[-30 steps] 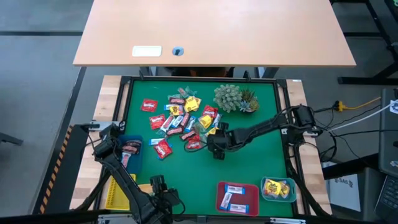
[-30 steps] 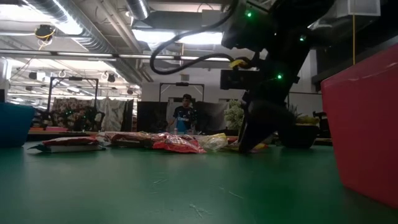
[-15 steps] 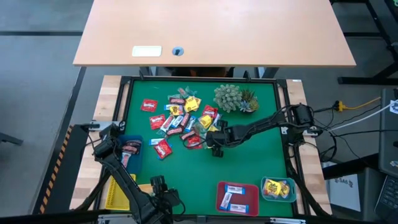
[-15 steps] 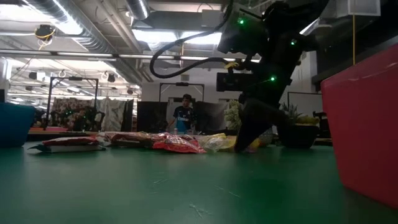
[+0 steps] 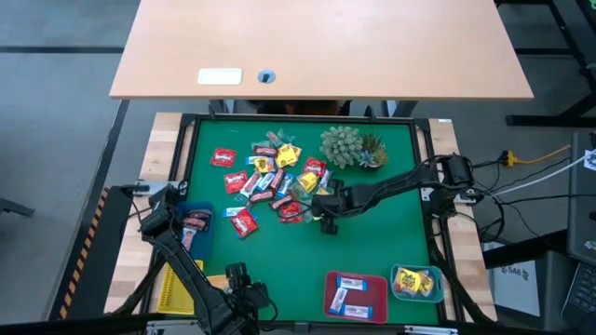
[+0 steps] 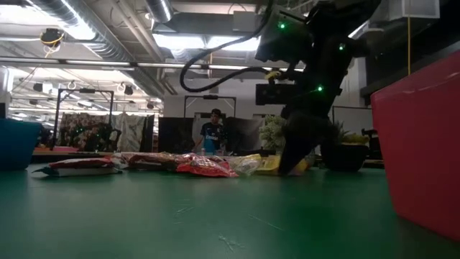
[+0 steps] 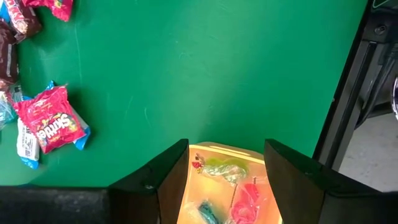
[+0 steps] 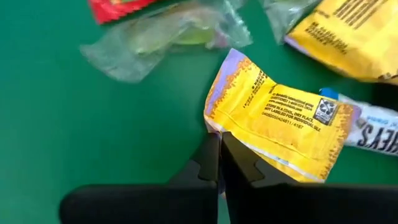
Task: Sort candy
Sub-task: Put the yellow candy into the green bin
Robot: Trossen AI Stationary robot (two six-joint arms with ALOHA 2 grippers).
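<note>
A pile of wrapped candy [image 5: 275, 181] lies on the green mat near the far middle. My right gripper [image 8: 218, 163] is at the pile's near right edge [image 5: 323, 221], shut on a yellow candy [image 8: 280, 121]. A clear-wrapped sweet [image 8: 168, 34] and a blue-and-white bar [image 8: 373, 134] lie beside the yellow candy. My left gripper [image 7: 227, 180] stands open at the table's near left corner, above a yellow tray [image 5: 168, 290] that holds clear-wrapped sweets [image 7: 224, 168]. A red candy [image 7: 51, 118] lies on the mat farther off. My right gripper pinches the yellow candy by one corner of its crimped end [image 8: 217, 132], between its two fingertips. The fingers come from above, slanting down from the table's right. The wrapper stretches away from the fingers, and its far end lies over the blue-and-white bar.
A spiky green plant [image 5: 349, 146] stands at the far right of the pile. A red tray [image 5: 356, 296] and a teal tray [image 5: 416, 283] sit at the near right, a blue tray [image 5: 196, 228] at the left. A person [image 6: 212, 133] stands far behind the table.
My right gripper has shut on the yellow candy at the pile's edge and leaned a little over it. The rest of the pile has kept still.
</note>
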